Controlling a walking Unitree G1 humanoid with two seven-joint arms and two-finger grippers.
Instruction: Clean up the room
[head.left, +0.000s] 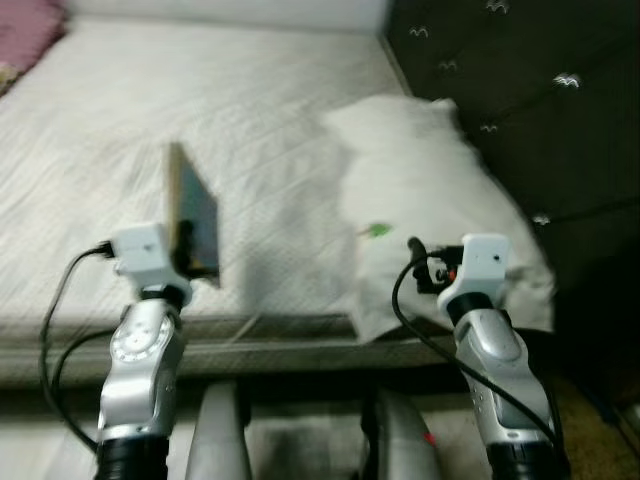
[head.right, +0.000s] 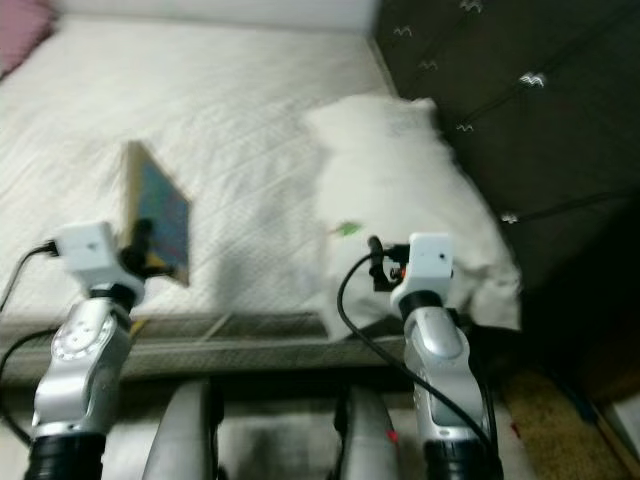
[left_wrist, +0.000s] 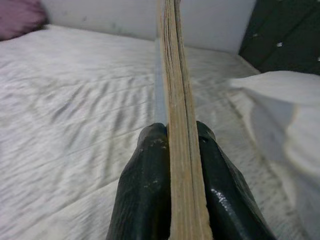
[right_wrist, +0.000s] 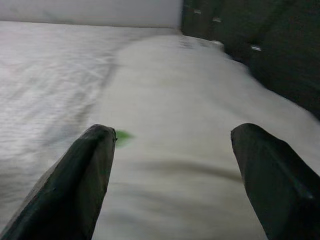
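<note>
My left gripper (head.left: 186, 250) is shut on a thin book (head.left: 192, 215) with a blue cover and tan page edges, held upright on its edge above the near side of the white bed (head.left: 150, 110). In the left wrist view the book (left_wrist: 175, 100) stands clamped between both black fingers (left_wrist: 147, 190). My right gripper (right_wrist: 175, 170) is open, held low over a white pillow (head.left: 420, 190) that lies at the bed's right corner. A small green mark (head.left: 377, 230) shows on the pillow, just ahead of the right gripper (head.left: 415, 245).
A dark tufted headboard (head.left: 520, 80) runs along the right of the bed. A pink cushion (head.left: 25, 30) lies at the far left corner. The bed's front edge (head.left: 250, 335) is just before my arms, with brown floor (head.left: 600, 400) at the lower right.
</note>
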